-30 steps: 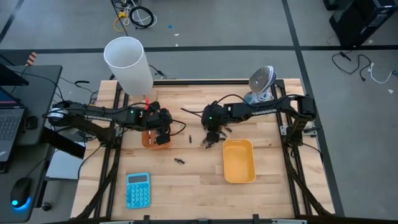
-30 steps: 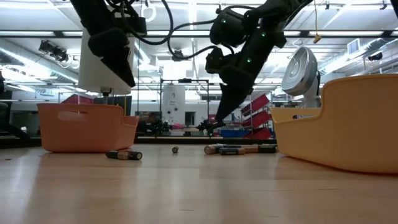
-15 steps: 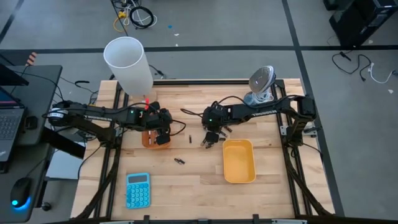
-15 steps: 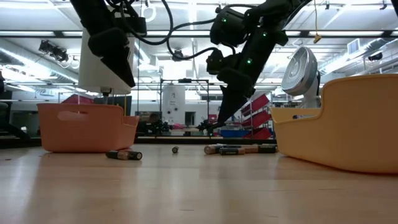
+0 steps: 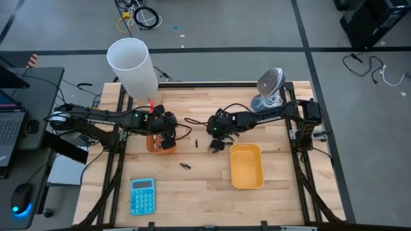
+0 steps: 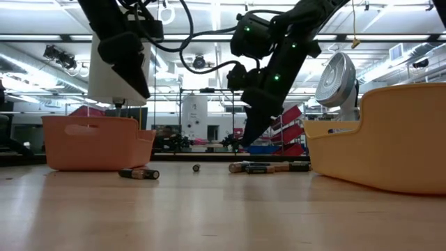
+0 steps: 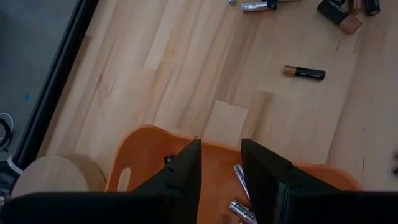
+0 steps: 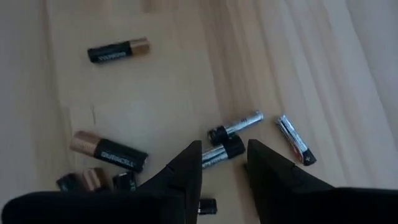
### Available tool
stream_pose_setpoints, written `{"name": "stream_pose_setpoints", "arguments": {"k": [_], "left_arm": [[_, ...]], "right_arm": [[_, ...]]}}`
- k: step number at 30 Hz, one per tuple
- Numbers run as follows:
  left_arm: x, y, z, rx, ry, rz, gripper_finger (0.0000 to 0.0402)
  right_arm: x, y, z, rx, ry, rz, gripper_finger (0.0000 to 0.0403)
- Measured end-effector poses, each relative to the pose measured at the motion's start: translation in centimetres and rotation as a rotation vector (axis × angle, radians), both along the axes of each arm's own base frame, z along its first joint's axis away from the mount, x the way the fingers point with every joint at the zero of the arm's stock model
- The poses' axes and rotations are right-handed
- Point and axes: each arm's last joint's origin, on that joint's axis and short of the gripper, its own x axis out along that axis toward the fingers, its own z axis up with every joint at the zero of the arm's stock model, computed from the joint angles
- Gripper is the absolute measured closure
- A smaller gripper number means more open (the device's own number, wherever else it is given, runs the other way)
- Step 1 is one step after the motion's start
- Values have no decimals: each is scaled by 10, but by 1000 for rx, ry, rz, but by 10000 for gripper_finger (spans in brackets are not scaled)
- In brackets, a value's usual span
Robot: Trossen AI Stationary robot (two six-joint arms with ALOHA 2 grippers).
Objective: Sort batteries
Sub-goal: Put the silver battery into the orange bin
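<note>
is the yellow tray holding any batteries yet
No, in the high view the yellow tray shows only its bare floor, with no batteries inside.

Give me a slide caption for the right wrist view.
Right gripper open above loose batteries on the wooden table.

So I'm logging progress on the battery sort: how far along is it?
Barely begun. Done: a couple of silvery batteries lie in the orange tray, where the open left gripper hovers. In hand: nothing is gripped; the open right gripper hangs above the loose batteries mid-table. Left: that cluster, plus a lone battery between it and the orange tray, and a pair nearer the front. The yellow tray looks empty.
</note>
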Motion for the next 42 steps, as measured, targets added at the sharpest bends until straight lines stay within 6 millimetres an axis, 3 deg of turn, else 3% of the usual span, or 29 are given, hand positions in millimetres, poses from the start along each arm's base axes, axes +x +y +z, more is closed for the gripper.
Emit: {"name": "stream_pose_setpoints", "arguments": {"k": [28,42], "left_arm": [[-1,-1,0,10,8,7,286],[-1,-1,0,10,10,7,286]], "right_arm": [[0,2,-5,135,-31,-210,276],[3,1,-31,145,38,-240,277]]}}
